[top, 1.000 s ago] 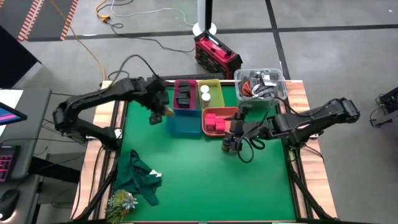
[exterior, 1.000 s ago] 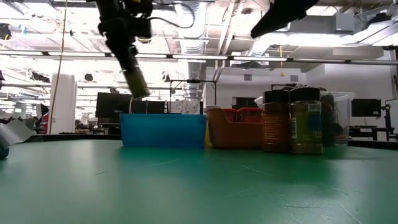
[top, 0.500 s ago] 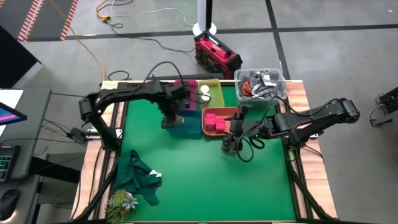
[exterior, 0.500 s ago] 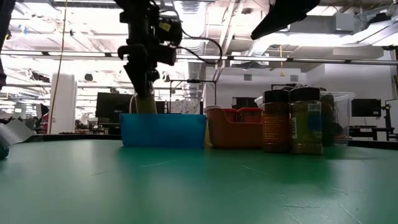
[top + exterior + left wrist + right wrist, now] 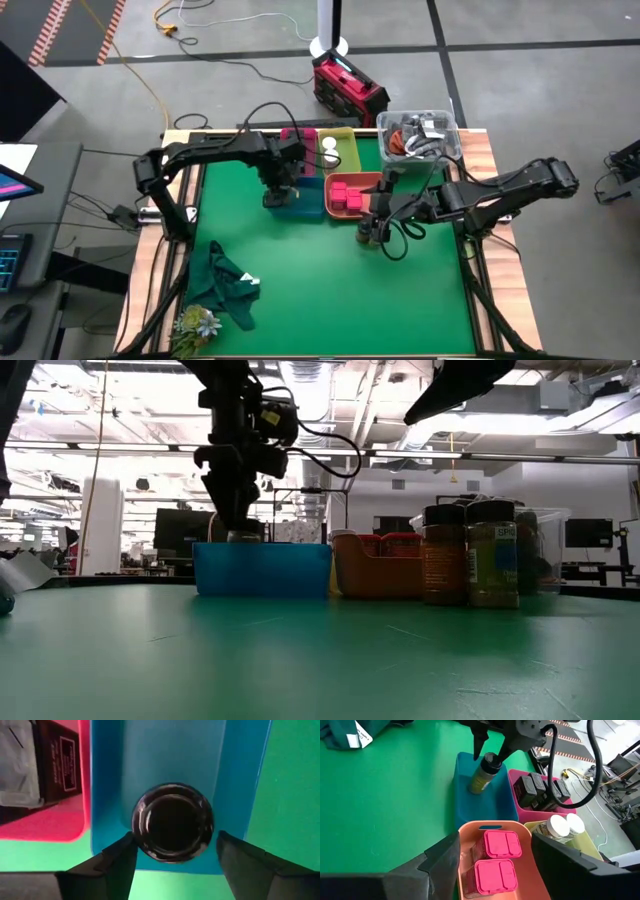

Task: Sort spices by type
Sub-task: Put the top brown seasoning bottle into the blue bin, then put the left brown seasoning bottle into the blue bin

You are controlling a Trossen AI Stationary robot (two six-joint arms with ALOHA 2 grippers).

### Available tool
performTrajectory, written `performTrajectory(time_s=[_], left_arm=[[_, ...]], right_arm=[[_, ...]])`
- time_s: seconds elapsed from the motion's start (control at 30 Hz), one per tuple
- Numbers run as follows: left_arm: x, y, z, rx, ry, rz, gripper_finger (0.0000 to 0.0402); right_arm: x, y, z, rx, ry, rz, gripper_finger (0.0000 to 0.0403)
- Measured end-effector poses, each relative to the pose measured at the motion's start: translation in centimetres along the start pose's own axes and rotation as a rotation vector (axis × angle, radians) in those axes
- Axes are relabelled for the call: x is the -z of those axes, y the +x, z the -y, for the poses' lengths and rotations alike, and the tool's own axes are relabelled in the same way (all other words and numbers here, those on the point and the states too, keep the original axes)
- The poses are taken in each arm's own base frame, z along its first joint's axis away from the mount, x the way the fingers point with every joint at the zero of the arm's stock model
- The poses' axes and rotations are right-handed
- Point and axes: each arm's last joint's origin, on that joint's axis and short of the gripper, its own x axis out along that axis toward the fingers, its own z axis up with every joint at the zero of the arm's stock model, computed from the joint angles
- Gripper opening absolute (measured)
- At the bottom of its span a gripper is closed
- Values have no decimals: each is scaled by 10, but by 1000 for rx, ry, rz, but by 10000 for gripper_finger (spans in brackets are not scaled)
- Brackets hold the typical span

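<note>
A dark round jar (image 5: 172, 822) stands upright on the floor of the blue tray (image 5: 305, 203), near the tray's left end. My left gripper (image 5: 172, 839) points straight down over it, open, one finger on each side of the black lid with thin gaps. My right gripper (image 5: 495, 840) hovers open above the orange tray (image 5: 352, 180), which holds magenta-red cubes (image 5: 496, 860). Two more dark round jars (image 5: 468, 555) stand on the mat near the orange tray's right end. Dark tins (image 5: 540, 787) lie in the pink tray. White-topped jars (image 5: 561, 826) sit in the yellow-green tray.
A clear bin of cables (image 5: 418, 135) stands at the far right corner. A crumpled green cloth (image 5: 225, 285) and a small flower bunch (image 5: 195, 322) lie near the front left. Open green mat fills the middle and near right.
My left gripper has moved toward the table's right edge and down over the blue tray, tipping upright as it went. It has lowered the dark round jar into the tray. Its fingers have then spread, letting the jar go; the jar stands on the tray floor.
</note>
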Motion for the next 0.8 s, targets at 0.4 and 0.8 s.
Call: performTrajectory(time_s=[0.4, 0.8], left_arm=[[-7, -37, -2, -91, 15, 49, 285], [-59, -48, 37, -48, 148, 471, 285]], right_arm=[[0, 0, 0, 0, 0, 0, 273], [5, -3, 1, 3, -17, -42, 273]])
